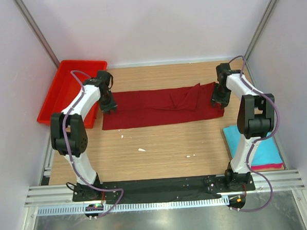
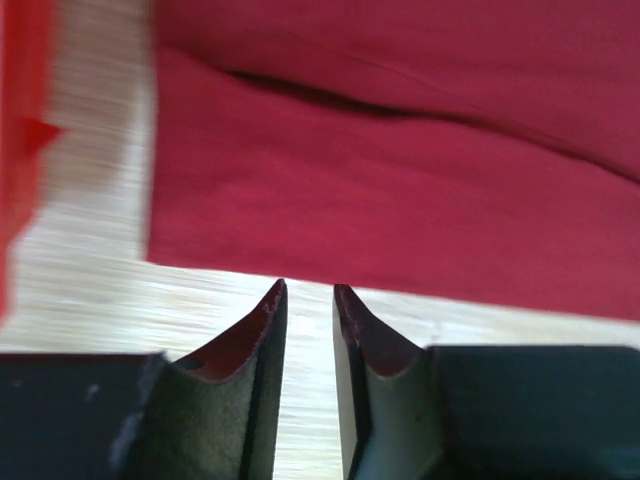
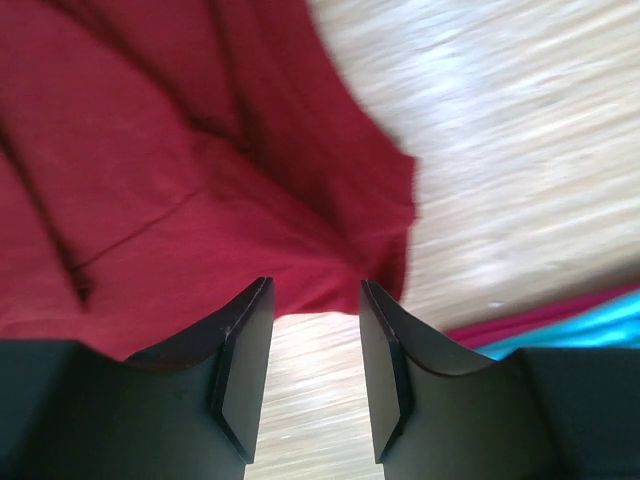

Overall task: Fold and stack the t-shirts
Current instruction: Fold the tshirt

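Bright, even light; blurred wrist views

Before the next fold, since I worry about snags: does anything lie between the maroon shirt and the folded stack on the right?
Only bare table lies between the maroon shirt and the turquoise shirt atop the pink one; the right arm itself hangs over that stack.

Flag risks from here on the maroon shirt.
Left gripper is nearly closed and right gripper part open, both empty at the ends of the maroon shirt; a grab could catch one layer only, skewing the fold. The bunched sleeve near the right end may fold in crooked. The right arm stands beside the turquoise shirt; a swing might disturb it.
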Available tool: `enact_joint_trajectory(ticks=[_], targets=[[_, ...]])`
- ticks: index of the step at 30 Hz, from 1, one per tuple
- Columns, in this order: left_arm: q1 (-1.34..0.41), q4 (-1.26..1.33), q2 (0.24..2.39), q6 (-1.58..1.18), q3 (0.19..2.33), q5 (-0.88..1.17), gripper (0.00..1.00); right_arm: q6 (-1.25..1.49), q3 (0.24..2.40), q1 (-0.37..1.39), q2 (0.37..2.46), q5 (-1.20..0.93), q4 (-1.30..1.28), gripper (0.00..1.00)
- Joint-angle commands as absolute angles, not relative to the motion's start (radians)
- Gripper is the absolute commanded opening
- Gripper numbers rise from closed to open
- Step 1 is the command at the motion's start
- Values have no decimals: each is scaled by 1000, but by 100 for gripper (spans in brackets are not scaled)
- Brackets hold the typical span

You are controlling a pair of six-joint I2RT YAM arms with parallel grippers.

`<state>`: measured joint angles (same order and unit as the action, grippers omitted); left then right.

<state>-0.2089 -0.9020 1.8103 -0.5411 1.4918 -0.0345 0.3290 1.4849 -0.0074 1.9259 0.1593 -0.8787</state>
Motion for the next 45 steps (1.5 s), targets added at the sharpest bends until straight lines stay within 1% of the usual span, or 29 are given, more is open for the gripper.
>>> enact_joint_trajectory(ticks=[1,3,7,11,12,13,16,17,24,27,28,30,31,33,34,35,36,38,39,42,44,45], targets=[[-155,-980,1870,-525,1496,-170,24,402,1494,0,1901,5,-836,45],[-150,-973,1852,-532,1480,-204,24,405,1471,0,1898,-38,-822,45],[-149,-928,1825,-532,1398,-236,24,405,1422,0,1885,-32,-792,45],[-130,-899,1861,-535,1358,-256,21,425,1382,0,1897,-32,-747,43],[-126,-896,1870,-537,1353,-264,21,429,1381,0,1902,-34,-732,41],[-124,-896,1891,-548,1344,-273,18,431,1378,0,1908,-31,-724,40],[-121,-911,1908,-587,1312,-311,17,433,1359,-2,1927,-5,-709,37],[-121,-911,1908,-600,1299,-311,17,434,1345,-6,1930,41,-710,37],[-123,-926,1867,-623,1224,-282,16,413,1301,-49,1905,103,-726,38],[-126,-943,1790,-600,1216,-256,16,413,1345,-31,1864,66,-739,42],[-130,-946,1766,-597,1215,-244,17,414,1368,-19,1859,40,-748,47],[-156,-942,1689,-581,1215,-229,20,416,1445,0,1855,25,-779,52],[-167,-939,1666,-574,1218,-222,22,420,1469,46,1853,12,-784,62],[-205,-902,1620,-565,1224,-172,27,458,1503,57,1847,-72,-766,70],[-221,-882,1580,-548,1230,-151,28,478,1499,58,1844,-107,-744,72],[-253,-855,1566,-537,1233,-79,30,500,1488,58,1842,-202,-712,72],[-270,-780,1557,-526,1236,-42,32,544,1458,58,1844,-240,-642,73],[-307,-692,1565,-522,1242,73,34,592,1421,57,1859,-335,-589,72],[-319,-611,1584,-532,1247,184,34,636,1405,55,1877,-371,-528,68],[-382,-508,1687,-590,1314,309,34,692,1362,52,1899,-423,-465,57],[-451,-477,1762,-603,1353,327,33,687,1355,51,1899,-417,-462,51],[-475,-430,1781,-606,1380,334,33,683,1353,46,1898,-411,-468,46]])
